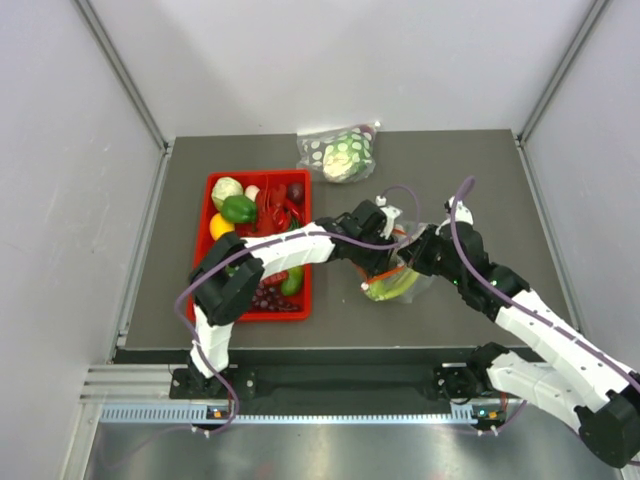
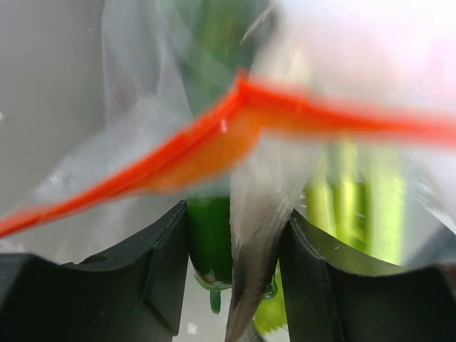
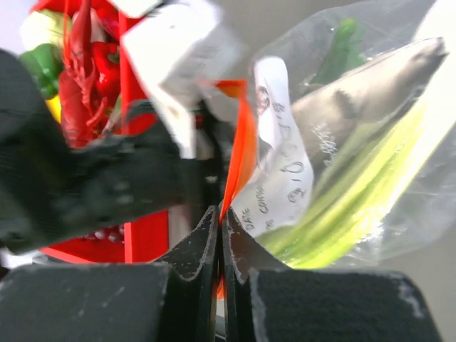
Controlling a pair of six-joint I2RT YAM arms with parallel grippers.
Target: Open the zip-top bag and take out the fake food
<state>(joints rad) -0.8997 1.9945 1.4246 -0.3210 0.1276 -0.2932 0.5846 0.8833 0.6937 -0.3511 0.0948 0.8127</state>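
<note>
The zip-top bag point(image 1: 400, 285) sits mid-table between my two grippers. My left gripper point(image 1: 383, 245) is at the bag's mouth. In the left wrist view its jaws point(image 2: 235, 235) are closed around the slim green vegetable piece point(image 2: 209, 242) and the grey fish's tail point(image 2: 253, 263), below the orange-red zip strip point(image 2: 214, 142). The celery stalks point(image 2: 356, 206) lie to the right. My right gripper point(image 3: 221, 221) is shut on the zip strip point(image 3: 239, 149), beside the white label point(image 3: 281, 164). Fish point(image 3: 370, 85) and celery point(image 3: 356, 206) show through the plastic.
A red tray point(image 1: 212, 185) of other fake foods, with purple grapes point(image 1: 270, 297) at its near end, stands left of the bag. A dotted clear bag point(image 1: 340, 150) holding a pale round head lies at the back. The left arm reaches across over the tray.
</note>
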